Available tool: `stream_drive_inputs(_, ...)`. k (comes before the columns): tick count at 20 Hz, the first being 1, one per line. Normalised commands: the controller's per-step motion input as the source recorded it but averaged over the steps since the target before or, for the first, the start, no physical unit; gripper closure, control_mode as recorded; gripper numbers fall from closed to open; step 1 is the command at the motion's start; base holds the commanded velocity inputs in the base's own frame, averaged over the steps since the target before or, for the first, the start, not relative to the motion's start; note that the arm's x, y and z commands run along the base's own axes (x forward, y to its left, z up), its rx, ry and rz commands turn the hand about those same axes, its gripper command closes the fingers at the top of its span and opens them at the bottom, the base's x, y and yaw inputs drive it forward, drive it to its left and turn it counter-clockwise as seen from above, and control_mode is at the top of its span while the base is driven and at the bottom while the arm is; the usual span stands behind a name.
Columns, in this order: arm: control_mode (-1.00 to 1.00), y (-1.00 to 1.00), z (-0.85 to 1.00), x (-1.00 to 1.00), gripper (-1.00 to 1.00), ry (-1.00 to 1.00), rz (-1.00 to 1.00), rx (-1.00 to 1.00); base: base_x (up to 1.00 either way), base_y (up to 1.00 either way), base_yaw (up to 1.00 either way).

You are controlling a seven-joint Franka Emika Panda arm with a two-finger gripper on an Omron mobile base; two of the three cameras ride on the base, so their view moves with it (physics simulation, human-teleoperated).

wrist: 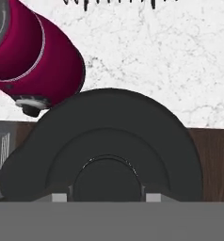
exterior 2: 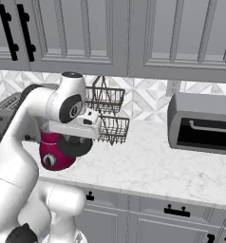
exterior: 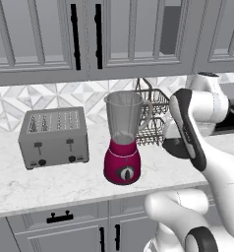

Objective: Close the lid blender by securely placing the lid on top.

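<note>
The blender (exterior: 123, 143) stands on the counter with its clear grey jar open on top and its magenta base (exterior 2: 54, 154) partly hidden behind my arm. The black round lid (wrist: 109, 146) hangs above the counter's front edge, right of the blender base (wrist: 38, 61) and lower than the jar's mouth. My gripper (wrist: 107, 196) is shut on the lid's raised centre. In the right base view the lid (exterior 2: 75, 145) shows as a dark disc under the hand, and in the left base view the lid (exterior: 177, 147) sits beside the jar's handle side.
A grey toaster (exterior: 53, 137) stands left of the blender. A wire dish rack (exterior 2: 108, 114) sits behind against the tiled wall. A grey oven-like appliance (exterior 2: 202, 123) is at the right. Wall cabinets (exterior: 89, 34) hang low overhead.
</note>
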Motion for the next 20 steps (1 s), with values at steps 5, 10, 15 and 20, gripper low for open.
stream_drive_inputs(5, -1.0, 0.42, 1.0, -0.25, 1.0, -0.08, 0.0, 0.0, 0.0, 0.0, 0.0)
stream_drive_inputs(10, -1.0, 0.63, 1.0, -0.09, 1.0, -0.1, 0.0, 0.0, 0.0, 0.0, 0.0)
stream_drive_inputs(15, -1.0, 0.82, 0.84, 0.19, 1.0, -0.05, 0.0, 0.0, 0.0, 0.0, 0.0)
stream_drive_inputs(20, -1.0, 0.39, 0.06, 0.57, 1.0, -0.06, 0.0, 0.0, 0.0, 0.0, 0.0)
